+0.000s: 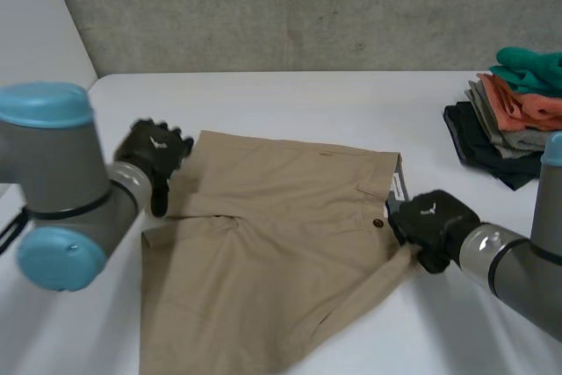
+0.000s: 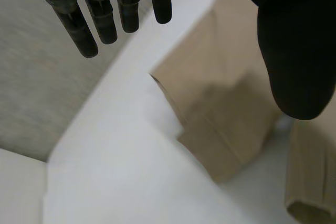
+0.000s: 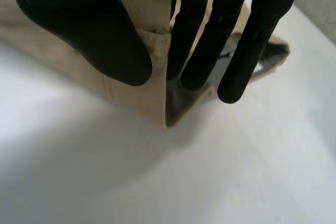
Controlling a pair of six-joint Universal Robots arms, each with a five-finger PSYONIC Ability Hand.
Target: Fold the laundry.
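Khaki shorts (image 1: 272, 243) lie flat, waistband pinched in right hand (image 1: 436, 221).

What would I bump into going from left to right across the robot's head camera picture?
left arm → left hand → tan garment → right hand, pinching the garment's edge → pile of folded clothes

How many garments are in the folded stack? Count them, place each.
4 visible: green garment on top, orange garment under it, grey garment below, black garment at the bottom; more may be hidden.
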